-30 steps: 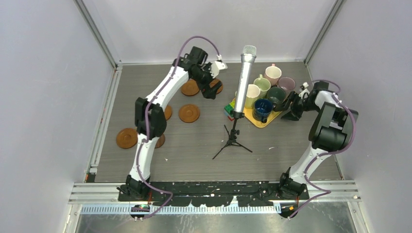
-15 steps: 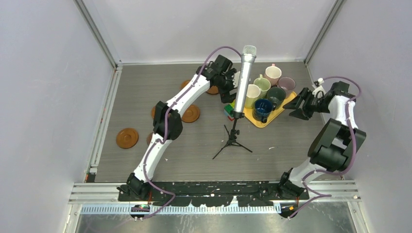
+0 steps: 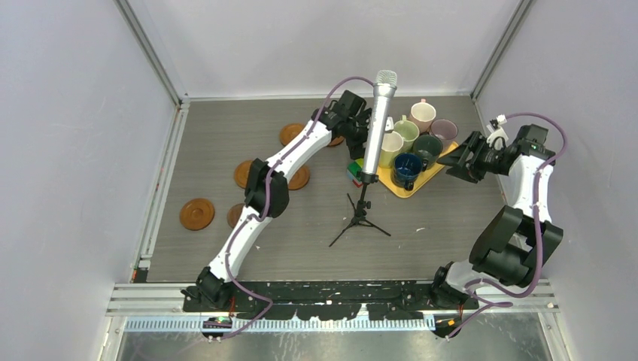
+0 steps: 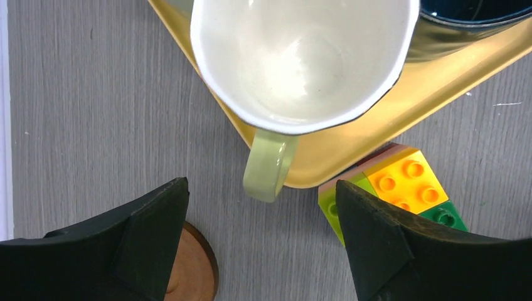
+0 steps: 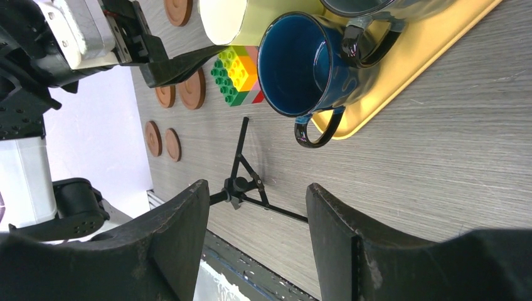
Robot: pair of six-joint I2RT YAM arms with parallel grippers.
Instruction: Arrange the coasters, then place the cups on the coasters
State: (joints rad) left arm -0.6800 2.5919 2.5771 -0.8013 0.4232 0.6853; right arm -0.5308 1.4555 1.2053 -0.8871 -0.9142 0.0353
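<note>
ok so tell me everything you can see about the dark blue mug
The dark blue mug is glossy glazed ceramic, blue inside too, and empty. It stands upright at the near corner of the yellow tray, its dark loop handle reaching out past the tray's edge over the table. The cream cup and grey-green cup crowd it; contact is unclear.

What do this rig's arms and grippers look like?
The left arm and right arm are white links with black joints and bases, each trailing a looping purple cable. The left gripper and right gripper have black, wedge-shaped fingers.
</note>
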